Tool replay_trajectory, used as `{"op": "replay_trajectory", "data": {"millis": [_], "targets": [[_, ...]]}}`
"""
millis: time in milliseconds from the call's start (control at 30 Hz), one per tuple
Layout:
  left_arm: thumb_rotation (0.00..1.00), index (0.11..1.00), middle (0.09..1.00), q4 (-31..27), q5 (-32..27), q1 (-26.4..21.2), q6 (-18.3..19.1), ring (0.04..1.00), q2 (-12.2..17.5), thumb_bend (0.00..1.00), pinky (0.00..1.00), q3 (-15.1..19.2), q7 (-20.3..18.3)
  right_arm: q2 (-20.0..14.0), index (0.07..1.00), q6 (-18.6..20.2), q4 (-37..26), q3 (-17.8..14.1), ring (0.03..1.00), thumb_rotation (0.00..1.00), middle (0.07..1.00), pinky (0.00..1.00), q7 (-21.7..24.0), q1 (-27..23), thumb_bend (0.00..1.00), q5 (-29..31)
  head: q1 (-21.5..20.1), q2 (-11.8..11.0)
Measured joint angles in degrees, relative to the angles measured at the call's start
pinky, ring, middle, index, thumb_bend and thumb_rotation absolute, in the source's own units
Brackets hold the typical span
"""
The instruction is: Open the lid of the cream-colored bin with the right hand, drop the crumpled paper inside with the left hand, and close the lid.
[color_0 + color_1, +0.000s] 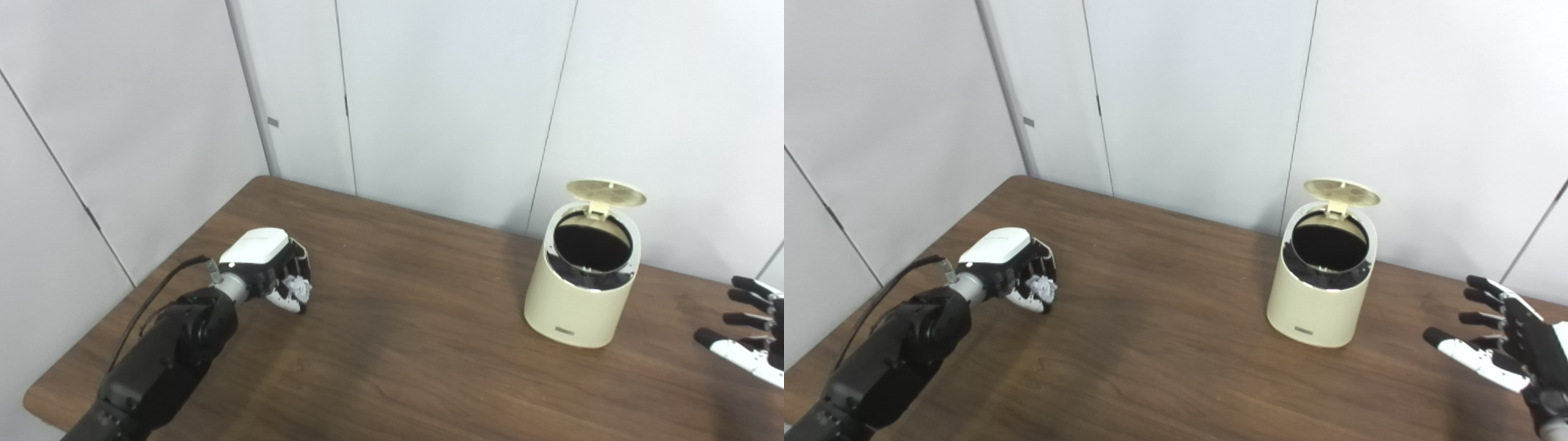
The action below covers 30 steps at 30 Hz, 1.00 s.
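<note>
The cream-colored bin (582,288) stands on the right part of the brown table. Its round lid (606,192) is tipped up at the back and the dark inside shows. My left hand (272,263) is at the left of the table, low over the surface, its fingers closed around the white crumpled paper (297,286). My right hand (1503,343) is open with fingers spread, to the right of the bin and apart from it. The same scene shows in the right eye view, with the bin (1323,288) and the paper (1041,286).
The wooden table (392,343) meets white wall panels (441,92) at the back and left. Its left edge and near-left corner lie beside my left arm (159,361). A wide stretch of bare tabletop lies between my left hand and the bin.
</note>
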Motion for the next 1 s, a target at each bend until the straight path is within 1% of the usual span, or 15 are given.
{"op": "replay_trajectory", "data": {"millis": [100,200,233,267,367,500,600,633,700,733,767,833,933,967,1000], "targets": [[0.00,0.516,0.469,-1.0,0.0,0.1,0.0,0.408,-0.7,0.50,0.40,-0.3,0.0,0.0,0.822,0.0,0.1,0.0,0.706,0.37,0.813,0.51,0.0,0.0,0.77,-0.1,0.0,0.0],[0.00,0.517,0.468,-3.7,0.0,0.1,0.1,0.407,-1.2,0.50,0.40,-0.4,-0.5,0.0,0.833,-0.1,0.2,0.2,0.712,0.38,0.823,0.51,0.0,0.0,0.77,-0.4,0.0,0.0],[0.00,0.515,0.472,-4.9,0.0,0.0,0.3,0.409,-1.2,0.50,0.40,-0.4,-0.8,0.0,0.837,-0.1,0.2,0.3,0.713,0.39,0.828,0.52,0.0,0.0,0.78,-0.6,0.0,0.0],[0.00,0.513,0.474,-6.5,0.0,-0.1,0.5,0.409,-1.2,0.50,0.39,-0.4,-1.0,-0.1,0.843,-0.1,0.3,0.4,0.717,0.39,0.834,0.53,0.0,0.0,0.78,-0.6,-1.3,-0.1],[0.00,0.515,0.471,-11.2,0.2,-1.2,1.0,0.407,-1.2,0.50,0.38,-0.4,-2.7,-0.2,0.851,-0.1,0.4,0.7,0.725,0.40,0.841,0.55,0.0,0.0,0.77,-1.1,-1.8,-0.1],[0.00,0.517,0.467,-18.3,0.1,-4.3,1.6,0.399,-2.1,0.50,0.36,-0.3,-4.4,-0.2,0.851,-0.1,0.4,1.3,0.734,0.37,0.839,0.57,0.0,0.0,0.76,-2.1,-2.0,-0.1],[0.00,0.537,0.466,-22.8,1.3,-7.2,3.7,0.380,-3.9,0.50,0.33,-0.4,-6.3,-0.2,0.856,-0.1,0.5,1.4,0.746,0.36,0.842,0.58,0.0,-0.1,0.76,-2.2,-2.0,-0.1],[0.00,0.537,0.463,-23.9,1.6,-8.2,4.9,0.377,-4.6,0.50,0.32,-0.5,-7.3,-0.2,0.858,-0.1,0.5,1.5,0.751,0.32,0.844,0.59,0.0,-0.1,0.74,-2.2,-3.4,-0.3],[0.00,0.539,0.461,-25.7,2.5,-9.4,7.0,0.375,-6.3,0.50,0.31,-0.6,-8.3,-0.2,0.860,-0.1,0.5,1.5,0.756,0.29,0.846,0.60,0.0,-0.1,0.73,-2.3,-4.4,-0.3],[0.00,0.541,0.460,-26.5,3.3,-9.8,8.3,0.371,-7.6,0.50,0.30,-0.7,-8.9,-0.2,0.863,-0.1,0.5,1.5,0.758,0.26,0.850,0.61,0.0,-0.1,0.71,-2.4,-4.4,-0.3],[0.00,0.543,0.458,-27.2,3.8,-10.3,9.5,0.367,-8.9,0.50,0.29,-0.9,-9.2,-0.2,0.863,0.0,0.5,1.6,0.762,0.24,0.851,0.61,0.0,-0.1,0.71,-2.6,-5.1,-0.4],[0.00,0.545,0.455,-28.4,4.4,-11.2,11.1,0.363,-11.6,0.50,0.28,-1.5,-9.9,0.0,0.861,0.0,0.6,1.7,0.769,0.22,0.850,0.62,0.0,-0.1,0.71,-2.7,-7.9,-0.4],[0.00,0.545,0.465,-29.1,5.3,-12.5,12.4,0.377,-14.1,0.50,0.31,-2.6,-11.4,0.9,0.862,-0.1,1.7,1.6,0.782,0.17,0.851,0.67,-0.1,-0.2,0.70,-2.5,-11.1,-0.8],[0.00,0.542,0.468,-29.1,5.3,-13.0,12.5,0.381,-14.7,0.50,0.32,-2.9,-11.5,1.2,0.862,-0.1,2.2,1.7,0.775,0.17,0.849,0.66,-0.2,-0.2,0.70,-2.6,-12.8,-1.0],[0.00,0.539,0.470,-29.1,5.3,-13.4,12.3,0.383,-15.3,0.50,0.32,-3.1,-11.5,1.6,0.862,-0.2,2.5,1.9,0.772,0.19,0.848,0.66,-0.3,-0.2,0.70,-2.7,-13.2,-1.0]]}}
